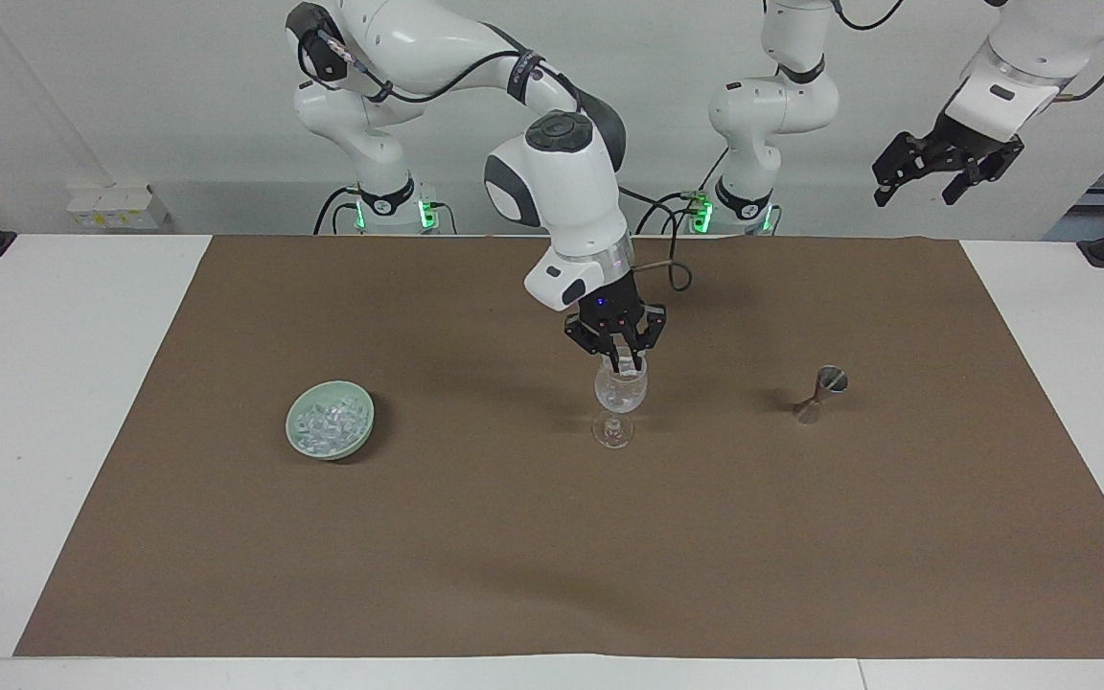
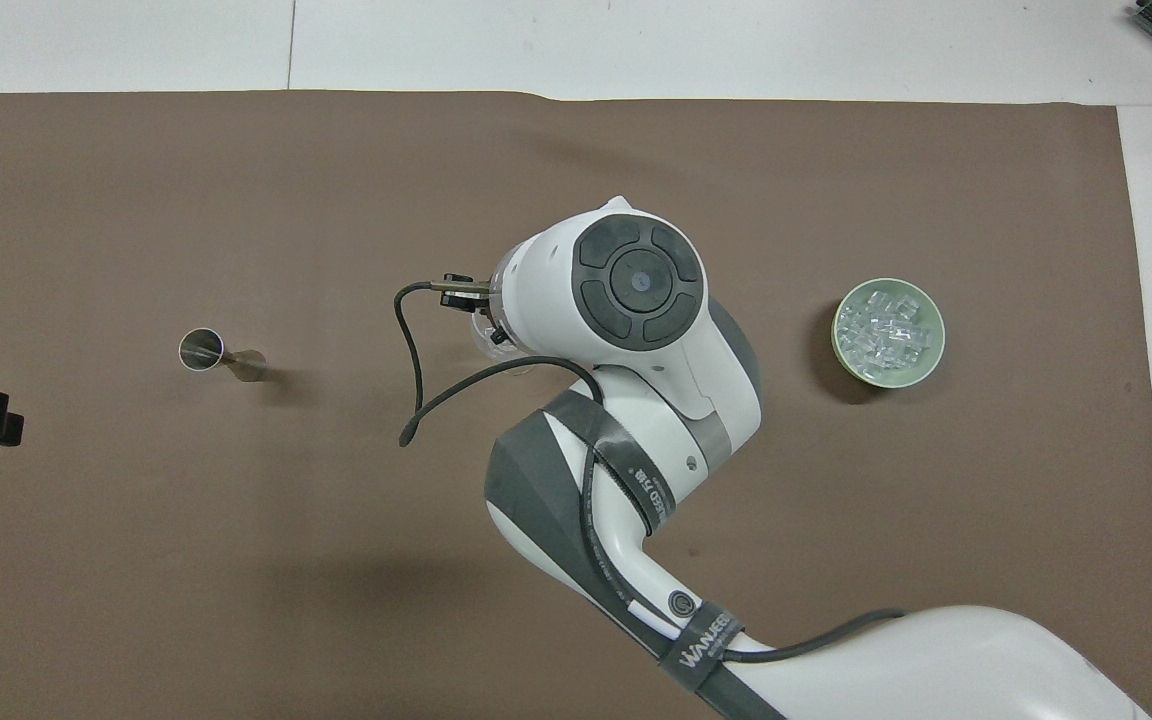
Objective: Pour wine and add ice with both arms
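Right gripper (image 1: pixel 625 365), clenched on ice at the wine glass (image 1: pixel 620 393) rim, should release centred; bowl (image 1: pixel 330 420) at 9 o'clock.

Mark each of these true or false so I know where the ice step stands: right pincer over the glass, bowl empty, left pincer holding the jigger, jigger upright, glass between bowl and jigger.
1. The right pincer hangs directly over the wine glass. True.
2. The pale green bowl is empty. False: it holds a heap of ice.
3. The left pincer holds the metal jigger. False: it is raised near the left arm's end of the table, holding nothing, while the jigger stands alone on the brown mat.
4. The jigger lies on its side. False: it stands upright.
5. The wine glass stands between the bowl and the jigger. True.
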You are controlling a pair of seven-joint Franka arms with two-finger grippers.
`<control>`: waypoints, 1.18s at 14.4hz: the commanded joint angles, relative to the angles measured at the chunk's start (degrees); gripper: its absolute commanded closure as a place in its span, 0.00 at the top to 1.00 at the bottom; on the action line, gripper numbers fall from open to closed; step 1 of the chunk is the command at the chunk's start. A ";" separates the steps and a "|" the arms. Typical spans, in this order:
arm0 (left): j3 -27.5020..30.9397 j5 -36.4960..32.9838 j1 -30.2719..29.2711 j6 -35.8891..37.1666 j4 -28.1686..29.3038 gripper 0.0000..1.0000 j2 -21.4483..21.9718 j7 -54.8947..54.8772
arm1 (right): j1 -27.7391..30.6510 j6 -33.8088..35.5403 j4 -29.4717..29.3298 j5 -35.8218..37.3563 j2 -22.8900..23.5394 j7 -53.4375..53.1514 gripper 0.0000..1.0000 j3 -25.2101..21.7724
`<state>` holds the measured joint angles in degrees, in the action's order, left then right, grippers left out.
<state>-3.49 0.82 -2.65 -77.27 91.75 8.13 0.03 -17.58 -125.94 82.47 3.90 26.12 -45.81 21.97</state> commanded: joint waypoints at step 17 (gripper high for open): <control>-0.64 -0.47 -0.08 0.89 -0.78 1.00 0.31 -0.73 | 0.61 0.25 -0.03 0.41 -0.10 0.90 0.33 0.44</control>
<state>-4.18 0.81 -2.59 -76.99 91.74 8.34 -0.08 -17.56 -125.95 82.45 3.89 26.11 -45.81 21.96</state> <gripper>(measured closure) 0.000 0.674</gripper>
